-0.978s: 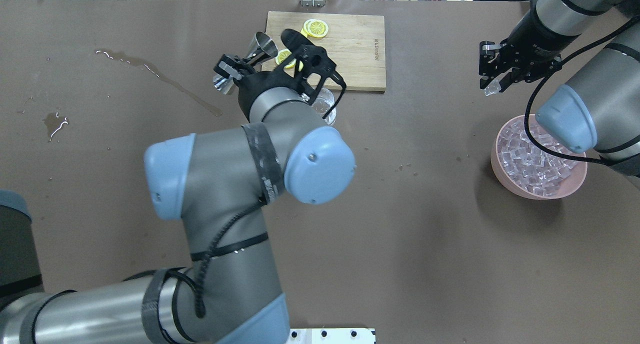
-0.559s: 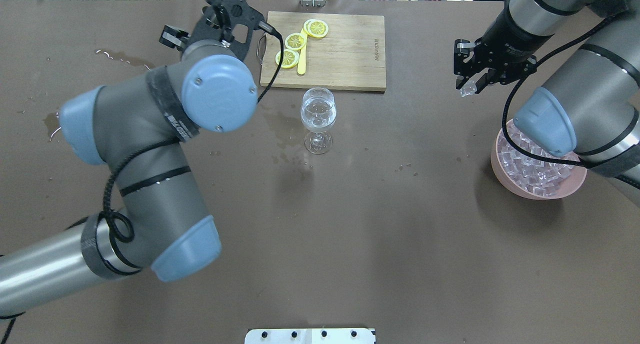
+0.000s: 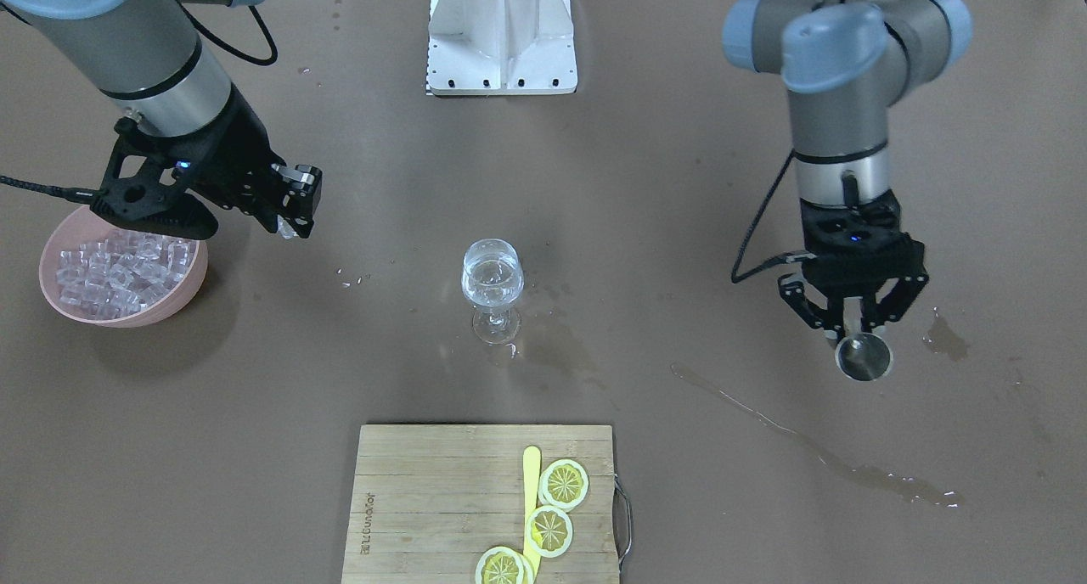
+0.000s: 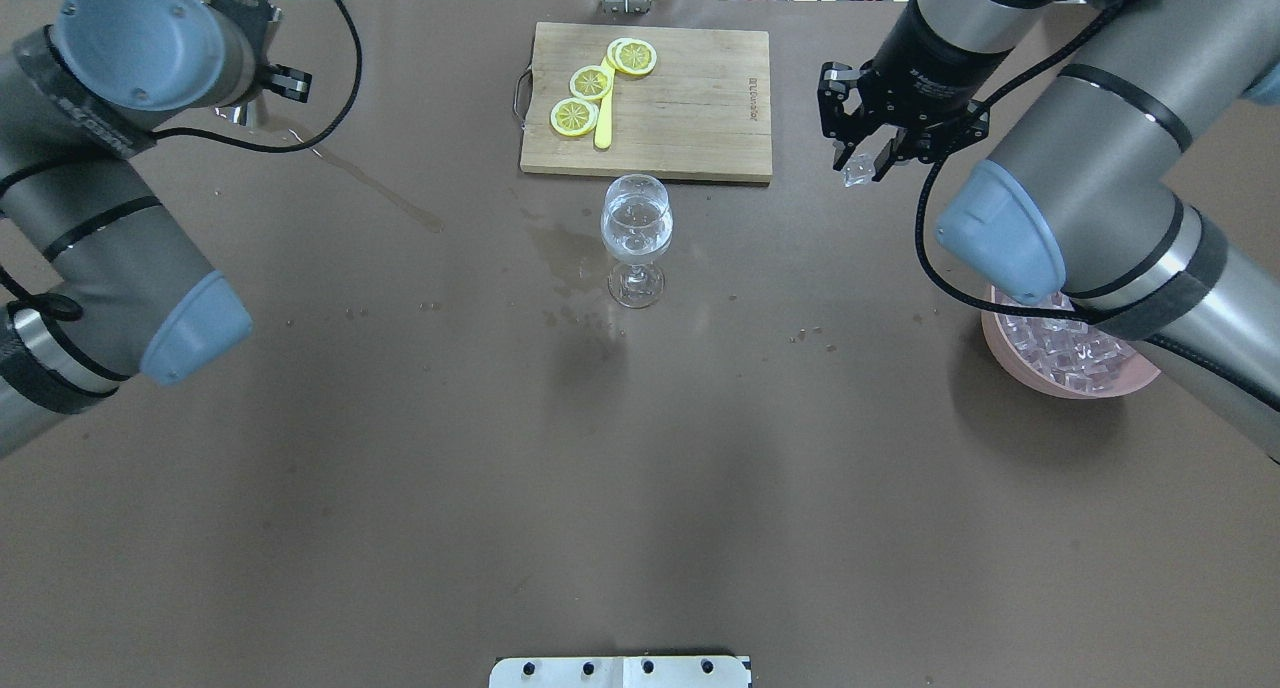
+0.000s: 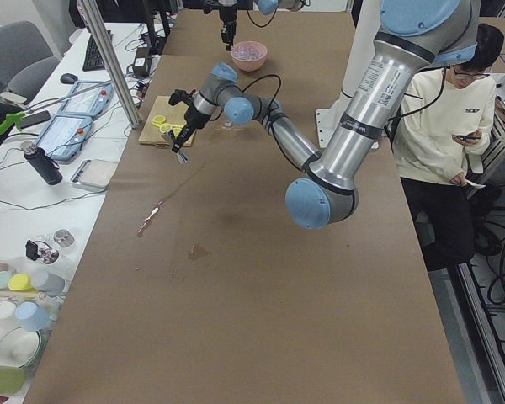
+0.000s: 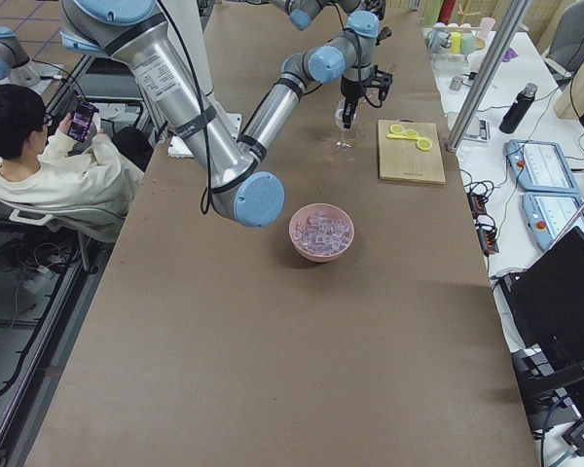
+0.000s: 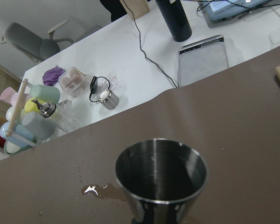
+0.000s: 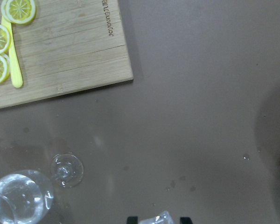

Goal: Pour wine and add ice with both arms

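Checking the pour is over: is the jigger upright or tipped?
Upright: the jigger, held in the left hand, shows its round open mouth facing up.

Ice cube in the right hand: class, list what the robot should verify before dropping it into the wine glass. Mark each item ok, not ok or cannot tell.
1. Ice cube gripped in the right hand: ok.
2. Wine glass upright on the table, mouth open upward: ok.
3. Right hand directly over the glass: not ok. It is off to one side.
4. Left hand and its metal jigger well away from the glass: ok.
5. Right hand high enough to pass over the rim: cannot tell.
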Controlling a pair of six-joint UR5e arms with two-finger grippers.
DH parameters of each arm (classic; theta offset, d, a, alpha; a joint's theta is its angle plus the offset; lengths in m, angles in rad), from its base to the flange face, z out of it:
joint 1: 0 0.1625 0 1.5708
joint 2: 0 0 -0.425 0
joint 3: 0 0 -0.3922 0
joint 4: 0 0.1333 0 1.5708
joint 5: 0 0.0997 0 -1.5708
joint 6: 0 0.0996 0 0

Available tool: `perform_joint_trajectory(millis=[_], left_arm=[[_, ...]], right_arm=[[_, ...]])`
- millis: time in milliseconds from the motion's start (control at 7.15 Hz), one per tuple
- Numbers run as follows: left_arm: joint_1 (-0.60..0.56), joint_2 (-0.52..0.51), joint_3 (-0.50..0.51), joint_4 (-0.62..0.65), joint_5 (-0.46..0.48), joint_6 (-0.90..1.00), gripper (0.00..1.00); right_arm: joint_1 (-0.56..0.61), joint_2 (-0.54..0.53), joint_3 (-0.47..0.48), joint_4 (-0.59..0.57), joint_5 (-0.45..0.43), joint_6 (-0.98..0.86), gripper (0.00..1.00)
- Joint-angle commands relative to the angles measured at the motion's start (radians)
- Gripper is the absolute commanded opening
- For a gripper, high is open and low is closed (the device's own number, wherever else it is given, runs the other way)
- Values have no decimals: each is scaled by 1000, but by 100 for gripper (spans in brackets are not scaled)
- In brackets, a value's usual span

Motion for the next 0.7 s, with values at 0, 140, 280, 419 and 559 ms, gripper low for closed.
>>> perform_joint_trajectory(millis=[0, 140, 280, 419, 559], left_arm=[[-55, 139, 138, -328, -90, -9, 0], [-65, 184, 181, -438, -98, -14, 0], [-80, 232, 195, -521, -136, -32, 0], [-80, 278, 218, -616, -141, -73, 0], [-80, 301, 273, -738, -145, -95, 0]], right_arm=[[-38, 105, -89, -5, -23, 60, 27], [-57, 144, -114, -5, -47, 89, 27], [-66, 173, -146, -4, -50, 100, 27], [-68, 227, -208, -4, -50, 106, 27], [-71, 264, -257, -4, -53, 108, 27]])
